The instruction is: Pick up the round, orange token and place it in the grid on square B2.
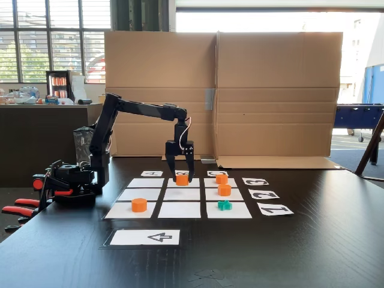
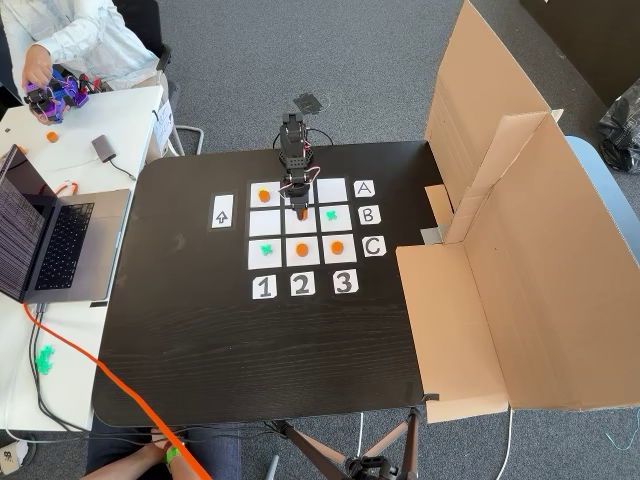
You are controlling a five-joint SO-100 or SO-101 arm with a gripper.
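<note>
Looking from the front fixed view, you have the black two-finger gripper (image 1: 180,175) pointing straight down over the grid (image 1: 144,210) of nine white paper rectangles. Its jaws are closed onto the small, bright orange, flat-topped plastic puck, the round, orange token (image 1: 182,180). A finger sits tight against each side and the puck's lower edge pokes out below the fingertips.

From the fixed view above, the gripper (image 2: 300,208) and the round, orange token (image 2: 301,213) sit over the arm-side part of square B2 (image 2: 301,226), the plain white middle cell of the grid (image 2: 283,222). You cannot tell from either view whether the puck touches the paper or hangs just above it.

Three more orange pucks lie on other cells, at A1 (image 2: 264,195), C2 (image 2: 301,248) and C3 (image 2: 337,245). Teal cross-shaped pieces lie on C1 (image 2: 265,249) and B3 (image 2: 331,215). The white arrow sheet (image 2: 222,212) lies just beside the grid on the black table (image 2: 200,340).
</note>
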